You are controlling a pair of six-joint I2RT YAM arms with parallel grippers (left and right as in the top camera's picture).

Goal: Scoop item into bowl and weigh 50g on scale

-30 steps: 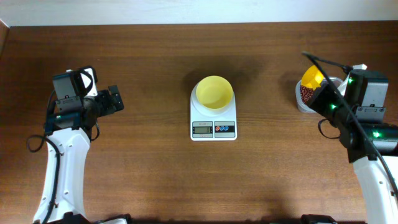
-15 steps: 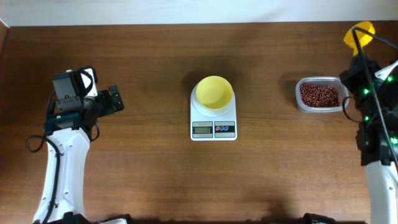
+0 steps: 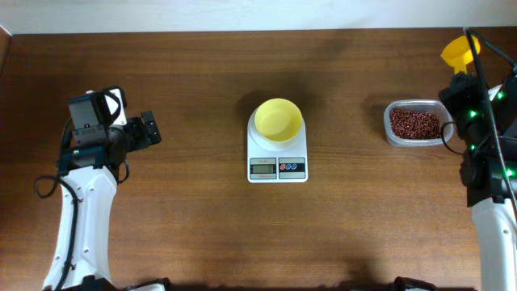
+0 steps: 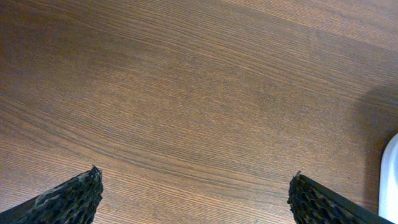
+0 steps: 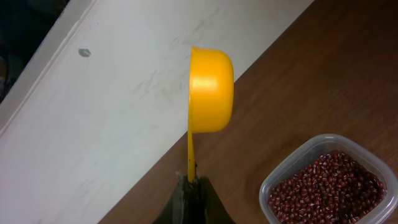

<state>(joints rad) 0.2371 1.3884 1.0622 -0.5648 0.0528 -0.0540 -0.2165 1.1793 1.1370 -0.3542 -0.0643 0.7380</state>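
Observation:
The dark reddish-brown beans [image 3: 414, 123] lie in a clear plastic tub [image 3: 388, 129] at the right; they also show in the right wrist view [image 5: 326, 190]. The pale-yellow bowl [image 3: 279, 120] stands empty on the white scale [image 3: 277, 167] at the table's middle. My right gripper [image 3: 462, 78] is shut on the handle of a yellow scoop [image 3: 459, 53], held in the air behind and right of the tub. In the right wrist view the scoop [image 5: 210, 90] is turned on its side above my gripper [image 5: 191, 180]. My left gripper [image 3: 152, 129] is open and empty, far left of the scale.
A white strip [image 3: 242, 14] runs beyond the table's back edge, behind the scoop [image 5: 93, 124]. The scale's white corner [image 4: 390, 180] shows at the right edge of the left wrist view, with bare wood between my left fingertips [image 4: 81, 193].
My right arm has lifted the scoop off the tub and swung it back and to the right, uncovering the beans. The left arm has not moved.

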